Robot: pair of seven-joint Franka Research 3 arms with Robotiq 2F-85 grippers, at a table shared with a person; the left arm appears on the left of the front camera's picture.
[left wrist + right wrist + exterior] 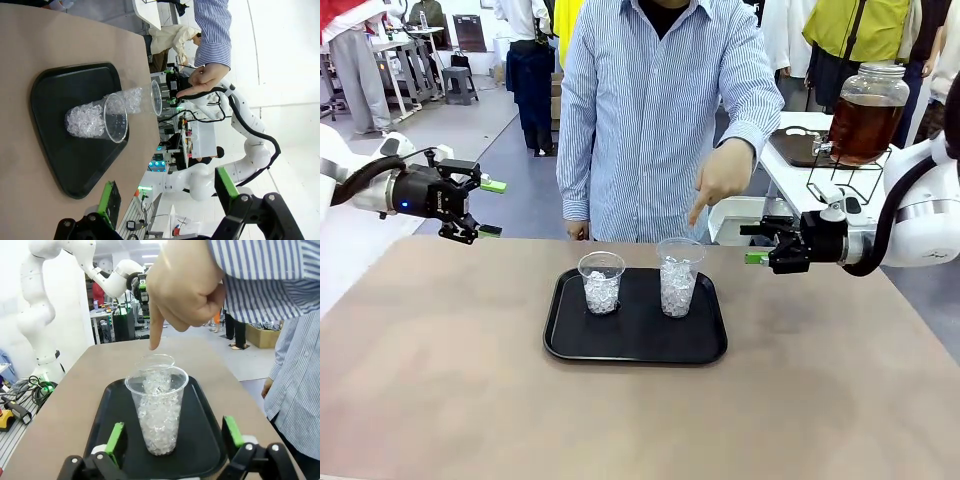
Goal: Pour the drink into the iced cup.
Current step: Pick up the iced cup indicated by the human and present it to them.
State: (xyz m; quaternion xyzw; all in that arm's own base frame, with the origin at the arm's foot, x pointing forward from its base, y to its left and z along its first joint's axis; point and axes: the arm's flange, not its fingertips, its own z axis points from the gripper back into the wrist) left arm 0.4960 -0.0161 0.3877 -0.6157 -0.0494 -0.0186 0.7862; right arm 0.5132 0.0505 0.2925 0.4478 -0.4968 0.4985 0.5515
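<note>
Both arms hang above the table (440, 400), and neither is carrying anything. The left gripper (489, 208) sits off the tray's left edge with its fingers spread wide and empty. The right gripper (753, 244) sits off the tray's right edge, also spread and empty.

On the black tray (565, 345) stand two upright cups packed with ice. One cup (678, 277) is toward the far right corner, and the other cup (601, 282) is toward the far left. The person's hand (720, 178) hangs over the table's far edge, forefinger aimed down at the right-corner cup. That looks like the one to fill. From the right wrist, that cup stands dead ahead, framed between the two fingers but touching neither.

Now the drink (860, 130): it's amber, in a big glass jar (882, 85) on a wire stand (850, 182). The stand is on a side table (790, 190) beyond the far right corner of the main table, just behind the right arm. So the drink lies on the right arm's side and well apart from the left gripper. My call is that the right arm is the nearer one, both to the jar and to the cup being pointed at.
</note>
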